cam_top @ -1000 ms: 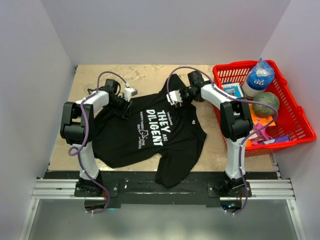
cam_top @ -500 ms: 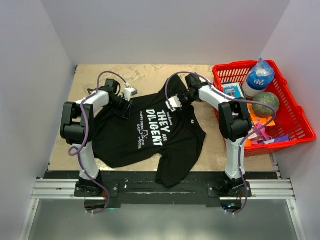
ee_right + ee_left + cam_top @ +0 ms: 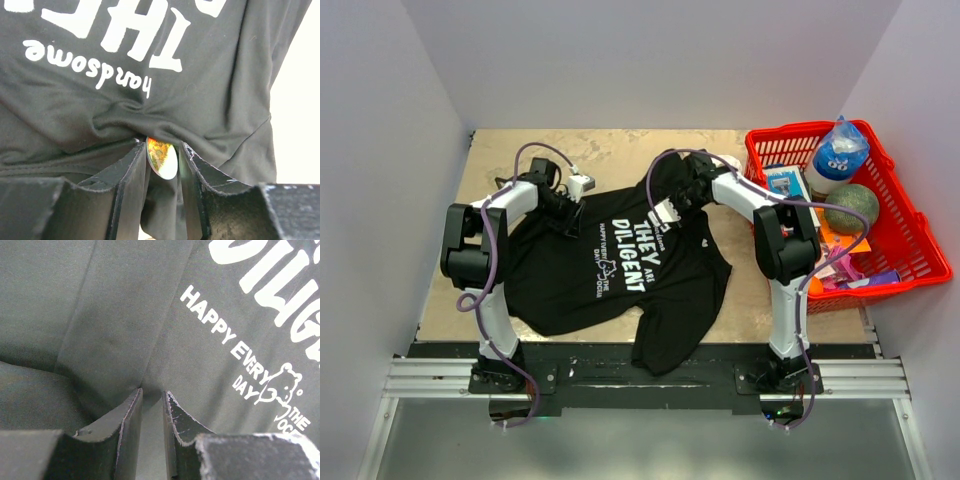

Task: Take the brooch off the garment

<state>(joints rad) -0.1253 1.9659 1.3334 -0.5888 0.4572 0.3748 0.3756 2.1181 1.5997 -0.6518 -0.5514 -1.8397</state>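
Right wrist: right jaws pinch brooch [image 3: 162, 157] below "handsome"; left jaws pinch garment [image 3: 125, 315].

A: What stands at the right edge of the table [image 3: 610, 150]?

B: A red mesh basket [image 3: 910, 205], partly filled. At its far end there's a clear bottle [image 3: 837, 155] with a blue label, and just beside it a round green ball [image 3: 851, 207].

A: Anything flat in there?

B: A blue box [image 3: 786, 181] against the left wall, an orange sheet [image 3: 830, 235] under the ball, and a purple packet [image 3: 840, 268] nearer the front. What's printed on them is too small to read.

A: And the tabletop?

B: Tan wood with pale walls on three sides and a metal rail [image 3: 420, 380] along the near edge.
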